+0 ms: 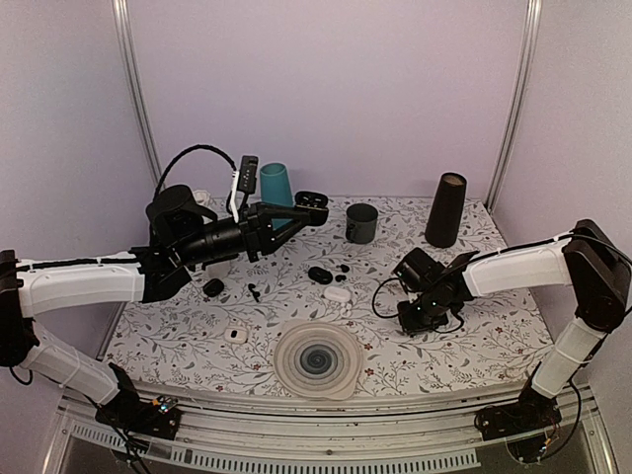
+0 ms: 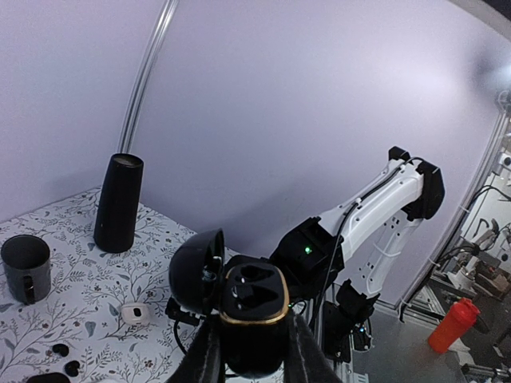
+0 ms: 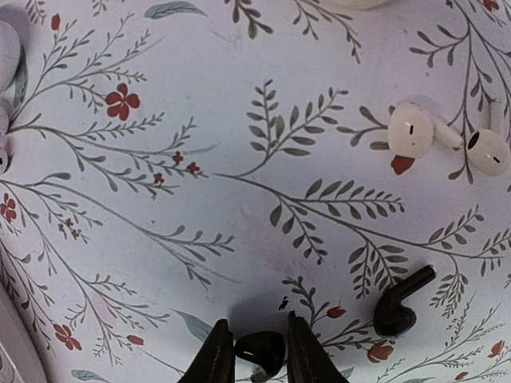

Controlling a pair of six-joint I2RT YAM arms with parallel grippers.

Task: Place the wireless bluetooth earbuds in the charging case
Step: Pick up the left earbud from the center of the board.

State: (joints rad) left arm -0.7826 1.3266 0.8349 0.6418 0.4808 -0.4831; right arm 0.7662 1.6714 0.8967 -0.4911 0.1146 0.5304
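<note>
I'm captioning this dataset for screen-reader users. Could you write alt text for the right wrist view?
The right claw has its open fingers around a black earbud on a floral tablecloth. Another black earbud lies just right of it, and two white earbuds sit at the upper right.

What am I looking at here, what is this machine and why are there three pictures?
These are two robot arms at a flowered table. One picture looks down from above; the other two come from cameras on each wrist. The left gripper holds an open black charging case with empty sockets up in the air. The right gripper, down at the table, has its open fingers around a black earbud. Beside it lie another black earbud and two white earbuds. Also on the table: a dark mug, a tall black cone and a teal cup.
</note>
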